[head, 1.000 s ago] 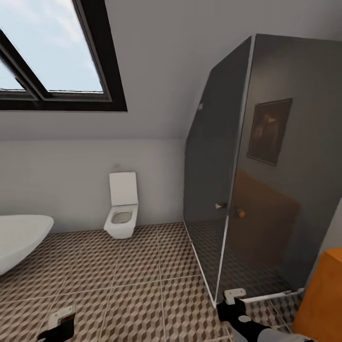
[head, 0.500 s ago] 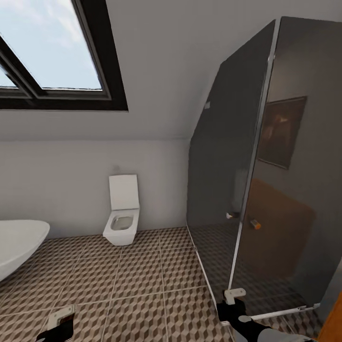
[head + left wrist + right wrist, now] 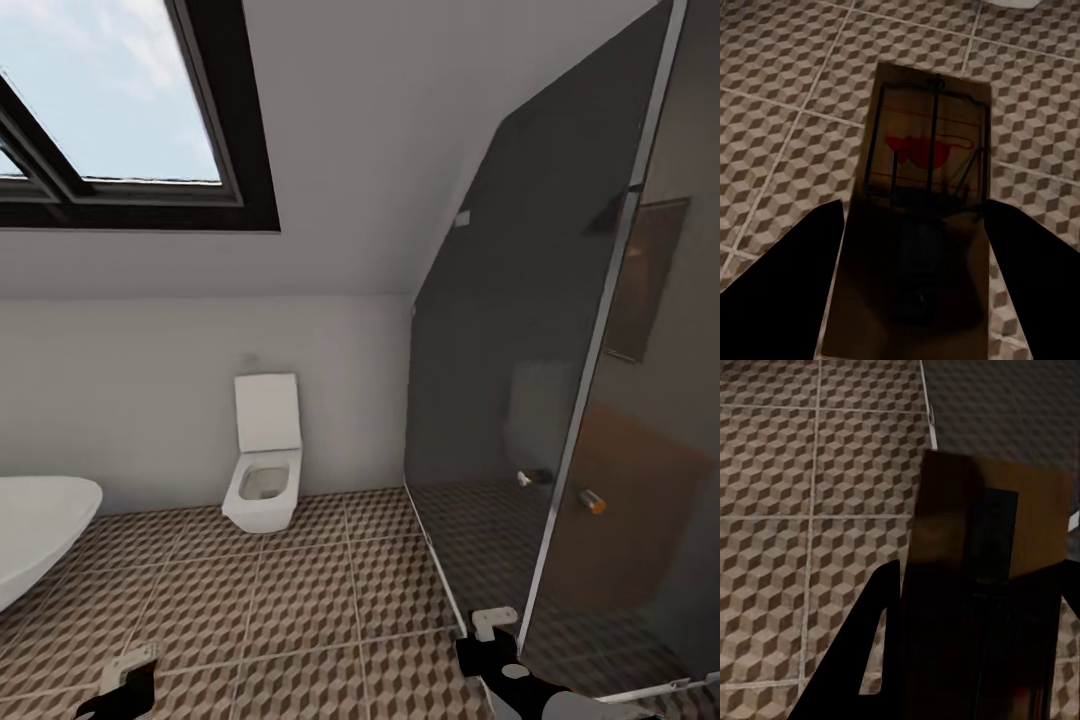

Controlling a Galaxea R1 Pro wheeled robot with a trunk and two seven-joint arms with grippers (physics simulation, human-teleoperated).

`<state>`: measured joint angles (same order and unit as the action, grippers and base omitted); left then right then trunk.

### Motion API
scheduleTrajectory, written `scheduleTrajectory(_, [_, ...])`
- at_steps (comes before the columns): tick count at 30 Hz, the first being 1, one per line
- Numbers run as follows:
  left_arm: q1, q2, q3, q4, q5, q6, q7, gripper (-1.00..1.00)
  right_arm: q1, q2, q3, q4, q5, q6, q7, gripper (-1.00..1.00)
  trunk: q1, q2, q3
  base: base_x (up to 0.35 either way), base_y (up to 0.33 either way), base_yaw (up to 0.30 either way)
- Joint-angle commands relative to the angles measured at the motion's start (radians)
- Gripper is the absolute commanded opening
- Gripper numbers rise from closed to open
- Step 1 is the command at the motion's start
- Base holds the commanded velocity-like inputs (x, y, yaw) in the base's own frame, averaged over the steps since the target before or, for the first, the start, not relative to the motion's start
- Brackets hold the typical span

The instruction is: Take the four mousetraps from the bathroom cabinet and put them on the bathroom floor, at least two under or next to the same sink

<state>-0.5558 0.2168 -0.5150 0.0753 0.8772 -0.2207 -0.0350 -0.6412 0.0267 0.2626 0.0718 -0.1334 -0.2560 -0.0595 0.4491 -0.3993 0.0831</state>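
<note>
Cabinet gone from view (camera turned left); both grippers (image 3: 916,247) (image 3: 979,607) clamped on mousetraps (image 3: 926,157) (image 3: 990,532).

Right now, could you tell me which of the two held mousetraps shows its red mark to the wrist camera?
The mousetrap in the left claw: its wire and red mark face the camera. The mousetrap in the right claw shows a plain brown face.
</note>
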Motion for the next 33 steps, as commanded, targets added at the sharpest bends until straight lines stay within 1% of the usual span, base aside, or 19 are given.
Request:
scheduleTrajectory(1, [-0.001, -0.001, -0.008, 0.003, 0.006, -0.003, -0.003, -1.00, -0.002, 0.001, 0.009, 0.005, -0.012, -0.008, 0.001, -1.00, 0.001, -0.001, 0.000, 0.283, 0.221, 0.000])
scheduleTrajectory(20, [-0.001, -0.001, -0.007, 0.003, 0.006, -0.003, -0.002, -1.00, -0.002, 0.001, 0.009, 0.005, -0.012, -0.008, 0.001, -1.00, 0.001, -0.001, 0.000, 0.283, 0.208, 0.000])
scheduleTrajectory(29, [-0.001, -0.001, -0.008, 0.003, 0.006, -0.003, -0.002, -1.00, -0.002, 0.001, 0.009, 0.005, -0.012, -0.008, 0.001, -1.00, 0.001, -0.001, 0.000, 0.303, 0.131, 0.001])
scheduleTrajectory(33, [-0.001, -0.001, -0.008, 0.003, 0.006, -0.003, -0.002, -1.00, -0.002, 0.001, 0.009, 0.005, -0.011, -0.008, 0.001, -1.00, 0.001, -0.001, 0.000, 0.313, 0.101, 0.197])
